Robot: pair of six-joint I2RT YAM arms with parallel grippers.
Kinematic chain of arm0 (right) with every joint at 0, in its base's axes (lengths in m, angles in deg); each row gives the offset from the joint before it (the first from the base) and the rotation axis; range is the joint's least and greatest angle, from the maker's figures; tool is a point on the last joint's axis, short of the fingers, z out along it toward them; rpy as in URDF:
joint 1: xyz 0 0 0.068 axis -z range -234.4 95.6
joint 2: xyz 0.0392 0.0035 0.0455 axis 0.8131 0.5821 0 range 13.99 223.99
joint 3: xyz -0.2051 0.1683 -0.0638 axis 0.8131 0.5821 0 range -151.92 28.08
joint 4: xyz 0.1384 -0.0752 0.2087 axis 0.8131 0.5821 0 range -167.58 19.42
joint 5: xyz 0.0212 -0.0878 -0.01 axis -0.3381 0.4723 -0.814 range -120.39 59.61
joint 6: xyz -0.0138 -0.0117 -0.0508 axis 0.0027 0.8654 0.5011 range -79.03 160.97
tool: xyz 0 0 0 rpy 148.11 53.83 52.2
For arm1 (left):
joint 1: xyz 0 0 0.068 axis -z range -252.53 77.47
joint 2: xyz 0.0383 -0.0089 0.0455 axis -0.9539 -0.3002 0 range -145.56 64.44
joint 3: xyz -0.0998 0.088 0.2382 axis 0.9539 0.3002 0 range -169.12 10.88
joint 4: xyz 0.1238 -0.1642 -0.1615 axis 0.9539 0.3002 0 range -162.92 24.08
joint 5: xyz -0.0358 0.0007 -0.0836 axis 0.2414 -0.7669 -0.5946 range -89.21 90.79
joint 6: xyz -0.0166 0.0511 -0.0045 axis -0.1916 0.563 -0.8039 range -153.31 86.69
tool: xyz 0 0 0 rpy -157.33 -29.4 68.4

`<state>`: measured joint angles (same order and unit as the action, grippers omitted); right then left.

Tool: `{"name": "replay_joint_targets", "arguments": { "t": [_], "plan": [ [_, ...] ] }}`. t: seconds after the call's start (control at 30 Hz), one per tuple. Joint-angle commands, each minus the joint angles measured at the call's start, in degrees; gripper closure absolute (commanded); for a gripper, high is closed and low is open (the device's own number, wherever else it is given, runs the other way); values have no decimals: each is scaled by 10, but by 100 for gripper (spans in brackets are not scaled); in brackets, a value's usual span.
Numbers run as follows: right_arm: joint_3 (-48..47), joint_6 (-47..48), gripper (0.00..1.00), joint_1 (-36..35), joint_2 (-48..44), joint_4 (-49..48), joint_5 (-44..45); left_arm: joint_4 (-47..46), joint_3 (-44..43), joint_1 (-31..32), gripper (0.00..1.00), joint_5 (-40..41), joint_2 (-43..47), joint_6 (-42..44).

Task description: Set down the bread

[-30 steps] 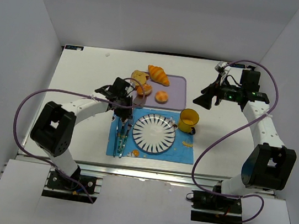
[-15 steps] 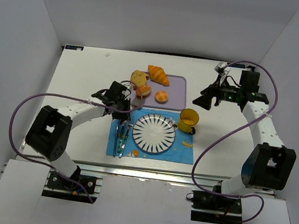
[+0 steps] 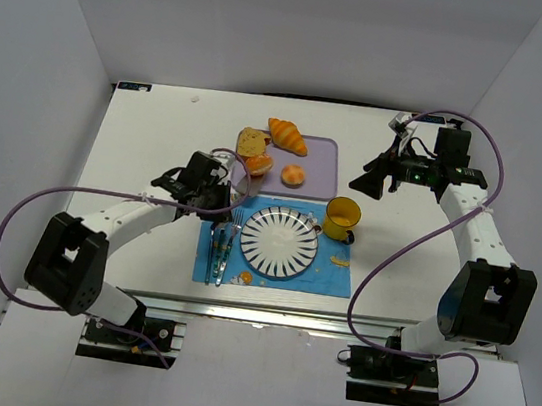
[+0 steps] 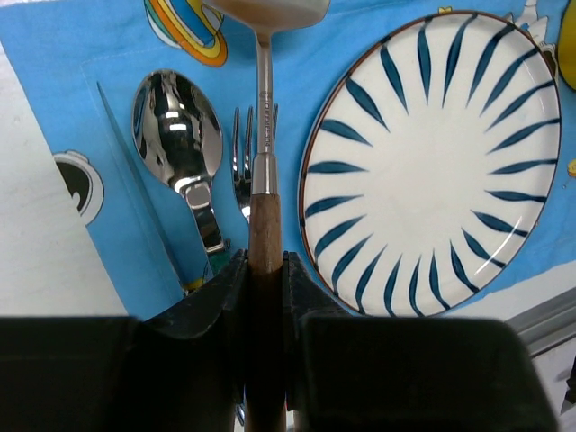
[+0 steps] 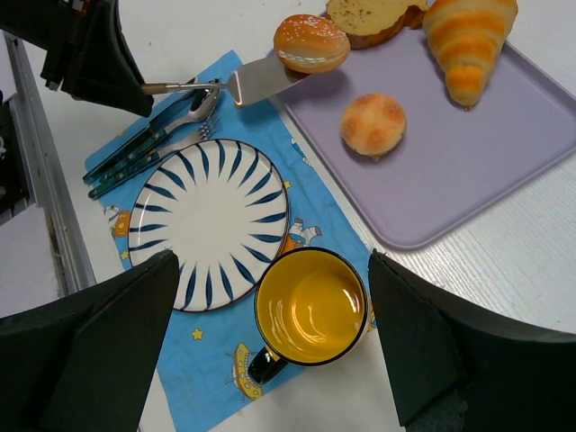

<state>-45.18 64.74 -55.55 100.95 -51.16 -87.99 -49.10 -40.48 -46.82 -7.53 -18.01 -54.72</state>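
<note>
Wooden spatula handle pinched tight in left gripper. On blade tip: bread, just past plate far-left rim, right at edge of purple tray. Since a moment ago: left arm pulled back toward plate's left side, and bread came along only a little. Probably scooped up and leaving tray, though hard to tell if blade is really off it. Plate likely landing spot. Off past plate's far-right side: right gripper, spread wide, holding nothing.

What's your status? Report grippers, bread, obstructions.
Left gripper shut on spatula, orange-and-white bun on its blade. Right gripper open, empty. Other bread on purple tray. Croissant nearby.
</note>
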Motion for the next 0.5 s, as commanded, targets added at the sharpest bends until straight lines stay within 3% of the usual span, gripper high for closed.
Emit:
{"name": "replay_joint_targets", "arguments": {
  "t": [0.0,0.47],
  "plan": [
    [3,6,11,2,-10,-11,-11,-5,20,-1,100,-13,53,7],
    [0,22,11,2,-9,4,-2,14,88,21,100,-13,158,6]
  ]
}}
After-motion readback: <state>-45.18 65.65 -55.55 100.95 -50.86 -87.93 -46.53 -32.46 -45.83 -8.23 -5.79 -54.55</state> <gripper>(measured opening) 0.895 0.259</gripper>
